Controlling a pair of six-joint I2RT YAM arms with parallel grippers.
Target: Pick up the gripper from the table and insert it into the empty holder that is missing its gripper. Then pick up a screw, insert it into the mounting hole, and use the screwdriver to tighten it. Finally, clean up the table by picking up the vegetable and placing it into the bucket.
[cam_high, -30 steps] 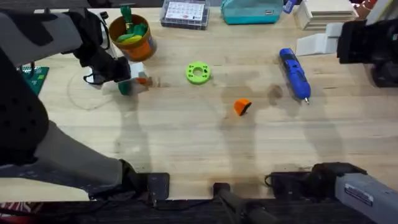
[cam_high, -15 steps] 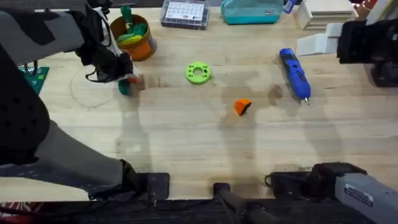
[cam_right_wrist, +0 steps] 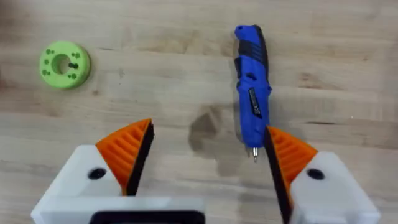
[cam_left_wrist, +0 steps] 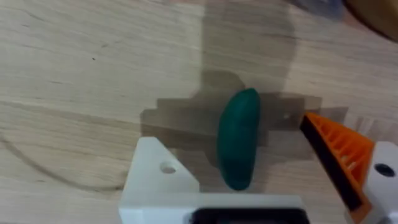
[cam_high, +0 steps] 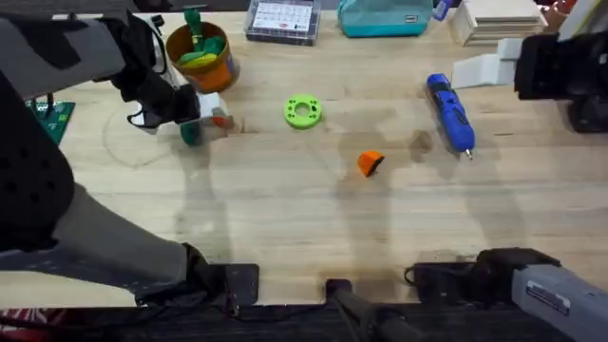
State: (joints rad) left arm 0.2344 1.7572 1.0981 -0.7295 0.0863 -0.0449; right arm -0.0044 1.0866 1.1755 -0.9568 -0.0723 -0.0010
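Left hand [cam_left_wrist: 249,186] hangs low, fingers spread; right hand [cam_right_wrist: 205,162] raised, fingers spread.

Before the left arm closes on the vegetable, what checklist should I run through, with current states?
1. Vegetable lies between the left gripper fingers: ok.
2. Left fingers open: ok.
3. Both left fingers carry orange tips: not ok, one white block is bare.
4. Loose orange gripper fitted: not ok, it lies on the table.
5. Bucket has room: cannot tell, it holds toy pieces.
6. Right gripper away, open over the screwdriver: ok.
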